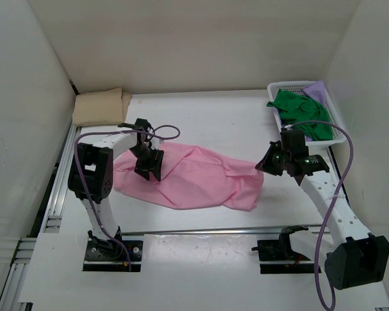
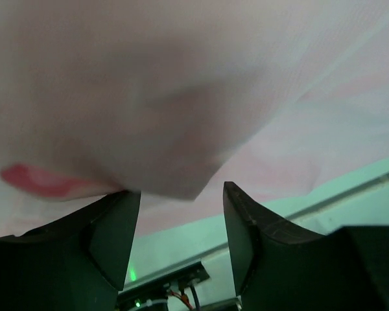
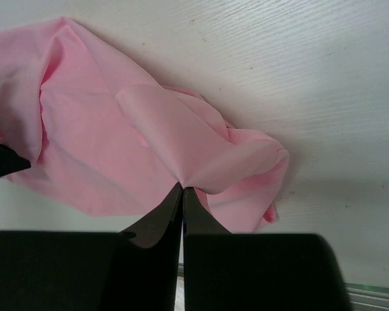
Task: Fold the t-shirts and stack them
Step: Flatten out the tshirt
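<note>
Pink t-shirt [image 1: 194,178] sits bunched in the middle. Right gripper [image 3: 183,188] is pinched on its 3 o'clock edge, and left gripper [image 1: 148,167] gapes over the 9 o'clock end. That thin pinch might slip when pulled.

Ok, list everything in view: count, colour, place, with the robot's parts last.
soft pink cloth t-shirt: one, pink, crumpled across the table's middle
folded tan cloth t-shirt: one, tan, far left corner
bright green cloth t-shirt: one, green, bunched in the basket
light purple cloth t-shirt: one, purple, in the basket behind the green one
white plastic mesh basket: one, white, far right corner
flat white table: one, white, under everything
left gripper: one, black, open at the pink shirt's left end
right gripper: one, black, shut on the pink shirt's right end
</note>
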